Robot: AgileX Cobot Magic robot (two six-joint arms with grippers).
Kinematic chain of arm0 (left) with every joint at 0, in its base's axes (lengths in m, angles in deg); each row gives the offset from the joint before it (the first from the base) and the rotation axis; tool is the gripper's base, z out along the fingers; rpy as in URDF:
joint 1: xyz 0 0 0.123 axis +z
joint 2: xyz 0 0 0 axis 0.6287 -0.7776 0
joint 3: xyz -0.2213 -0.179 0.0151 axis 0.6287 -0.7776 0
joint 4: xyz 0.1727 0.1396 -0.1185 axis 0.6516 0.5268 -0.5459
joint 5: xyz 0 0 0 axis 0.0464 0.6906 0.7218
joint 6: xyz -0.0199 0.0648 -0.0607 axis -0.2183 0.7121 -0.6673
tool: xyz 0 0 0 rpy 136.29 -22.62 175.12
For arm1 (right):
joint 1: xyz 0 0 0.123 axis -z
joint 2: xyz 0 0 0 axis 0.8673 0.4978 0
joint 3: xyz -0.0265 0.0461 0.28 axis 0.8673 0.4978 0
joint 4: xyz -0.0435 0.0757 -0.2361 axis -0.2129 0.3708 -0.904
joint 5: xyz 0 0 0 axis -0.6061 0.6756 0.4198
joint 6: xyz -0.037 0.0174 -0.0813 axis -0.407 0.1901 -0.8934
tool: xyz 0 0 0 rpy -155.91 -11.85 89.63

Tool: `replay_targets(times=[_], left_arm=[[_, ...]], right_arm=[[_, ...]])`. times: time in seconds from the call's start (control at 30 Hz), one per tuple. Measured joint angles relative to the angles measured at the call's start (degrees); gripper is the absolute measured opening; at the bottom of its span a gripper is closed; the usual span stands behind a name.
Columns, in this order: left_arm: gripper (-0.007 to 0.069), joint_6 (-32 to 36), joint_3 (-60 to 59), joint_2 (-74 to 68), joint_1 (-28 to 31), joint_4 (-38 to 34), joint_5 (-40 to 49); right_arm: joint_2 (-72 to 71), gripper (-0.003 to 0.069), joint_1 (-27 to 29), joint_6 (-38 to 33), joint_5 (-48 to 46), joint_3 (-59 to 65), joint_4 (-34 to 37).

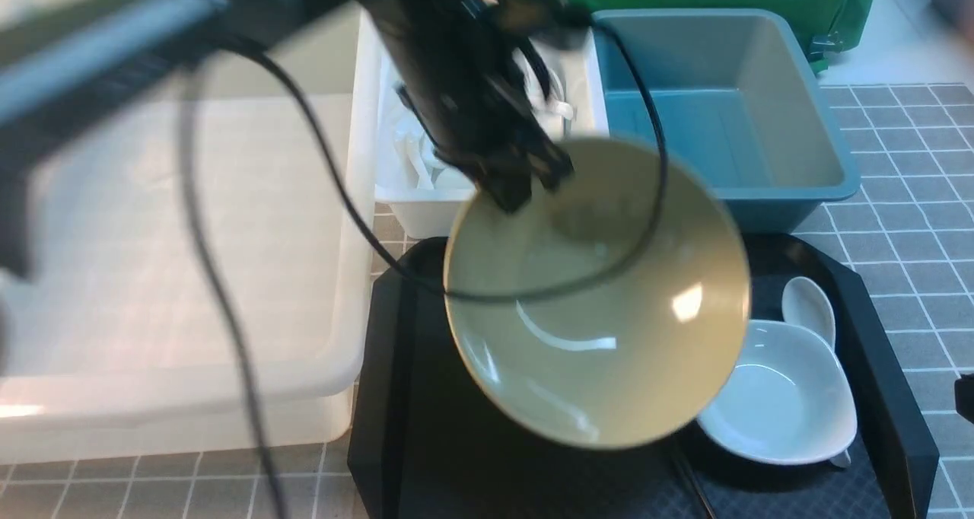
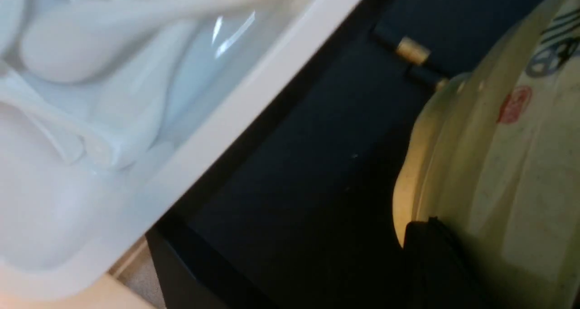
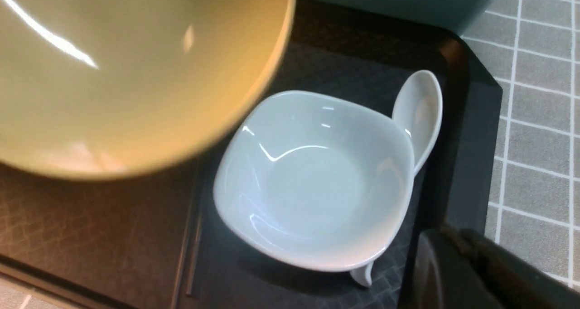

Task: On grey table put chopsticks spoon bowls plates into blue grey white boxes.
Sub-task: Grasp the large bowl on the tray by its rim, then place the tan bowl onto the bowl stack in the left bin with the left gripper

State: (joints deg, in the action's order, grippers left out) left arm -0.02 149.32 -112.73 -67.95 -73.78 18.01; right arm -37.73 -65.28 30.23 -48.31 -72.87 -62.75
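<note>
Left gripper (image 1: 525,180) is clamped on the far rim of the bowl (image 1: 609,336), holding it tilted above the tray (image 1: 886,367) beside 1 plate (image 1: 776,405); right gripper (image 3: 446,254) closed, empty.

No legible word or number anywhere. Only markings sit on outer wall of yellow-green bowl (image 2: 494,173), seen in left wrist view:
- small red stamp (image 2: 514,105), blurred, characters unreadable
- blue-grey emblem (image 2: 553,55) nearby: stripes over round shape, partly cut by frame edge, unreadable
</note>
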Motion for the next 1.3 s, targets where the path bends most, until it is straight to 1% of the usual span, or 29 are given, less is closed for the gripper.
replay_targets(times=[0.13,0.27,0.3,0.33,0.4,0.43,0.47,0.53,0.57,0.6,0.63,0.67,0.7,0.73,0.83,0.9,1.0,1.03,1.07,1.1,1.13,1.17,1.2,1.23,1.27,1.3], left_arm=[[0.0005,3.27,-0.04,6.31,6.09,-6.46,0.62],[0.0003,3.95,-0.04,12.77,15.92,-8.0,1.43],[0.0003,3.39,-0.04,14.99,22.08,-7.37,1.42],[0.0003,2.56,-0.04,15.93,26.24,-6.53,1.42],[0.0003,1.33,-0.17,16.47,30.44,-5.18,1.28],[0.0003,0.4,-0.59,16.66,34.51,-4.23,0.97],[0.0003,-2.15,-1.9,16.57,39.73,-2.48,0.43],[0.0003,-5.75,-5.92,15.54,45.99,0.53,-0.41],[0.0003,-6.04,-5.92,15.41,46.41,0.81,-0.52],[0.0003,-7.58,-8.7,14.56,48.45,2.28,-1.09],[0.0003,-8.56,-10.82,14.0,49.35,3.91,-2.08],[0.0003,-10.34,-15.47,12.92,50.32,6.26,-4.13],[0.0003,-10.5,-16.69,12.8,50.38,6.5,-4.86],[0.0005,-11.82,-22.05,11.58,50.62,7.52,-8.78],[0.0008,-12.51,-28.14,10.25,50.62,6.39,-14.17],[0.0018,-12.47,-31.28,9.61,50.62,4.36,-17.98],[0.0069,-10.99,-33.6,8.88,50.51,4.03,-19.75],[0.0101,-10.74,-33.82,8.87,50.51,4.16,-19.76],[0.0158,-10.37,-33.72,8.92,50.51,4.31,-19.69],[0.0195,-10.21,-33.41,9.08,50.51,4.36,-19.39],[0.0267,-10.21,-32.47,9.56,50.51,4.61,-18.59],[0.0288,-10.21,-32.12,9.65,50.51,4.75,-18.24],[0.0349,-10.34,-30.74,10.47,50.51,5.06,-17.23],[0.0386,-10.74,-29.66,11.1,50.51,5.24,-16.51],[0.0445,-11.9,-27.73,12.17,50.51,5.4,-15.34],[0.0445,-11.9,-27.73,12.37,50.51,5.4,-15.34]], right_arm=[[0.0,0.0046,0.0,0.0,0.0,0.0,0.06],[0.0,0.0046,0.0,0.06,-0.2,0.0,0.06],[0.0,0.0046,0.0,0.06,-0.25,0.0,0.06],[0.0,0.0046,0.0,0.12,-0.25,0.0,0.06],[0.0,0.0046,0.0,0.12,-0.25,0.0,0.06],[0.0,0.0046,0.0,0.12,-0.25,0.0,0.06],[0.0,0.0046,0.0,0.12,-0.25,0.0,0.06],[0.0,0.0046,0.0,0.12,-0.25,0.0,0.22],[0.0,0.0046,0.0,0.12,-0.25,0.0,0.22],[0.0,0.0046,0.0,0.12,-0.25,0.0,0.29],[0.0,0.0046,0.0,0.12,-0.25,0.0,0.41],[0.0,0.0046,0.0,0.12,-0.25,0.0,0.41],[0.0,0.0046,0.0,0.12,-0.25,0.0,0.41],[0.0,0.0046,0.0,0.12,-0.25,0.0,0.55],[0.0,0.0047,0.0,0.12,-0.25,0.0,0.61],[0.0,0.0047,0.0,0.12,-0.25,0.0,0.66],[0.0,0.0047,0.0,0.12,-0.25,0.0,0.72],[0.0,0.0047,0.0,0.12,-0.25,0.0,0.72],[0.0,0.0047,0.0,0.12,-0.25,0.0,0.85],[0.0,0.0047,0.0,0.12,-0.25,0.0,0.85],[0.0,0.0047,0.0,0.12,-0.25,0.0,0.89],[0.0,0.0047,0.0,0.12,-0.25,0.0,0.89],[0.0,0.0047,0.0,0.12,-0.25,0.0,0.97],[0.0,0.0047,0.0,0.12,-0.25,0.0,0.99],[0.0,0.0047,0.0,0.12,-0.25,0.0,1.04],[0.0,0.0047,0.0,0.12,-0.25,0.0,1.04]])
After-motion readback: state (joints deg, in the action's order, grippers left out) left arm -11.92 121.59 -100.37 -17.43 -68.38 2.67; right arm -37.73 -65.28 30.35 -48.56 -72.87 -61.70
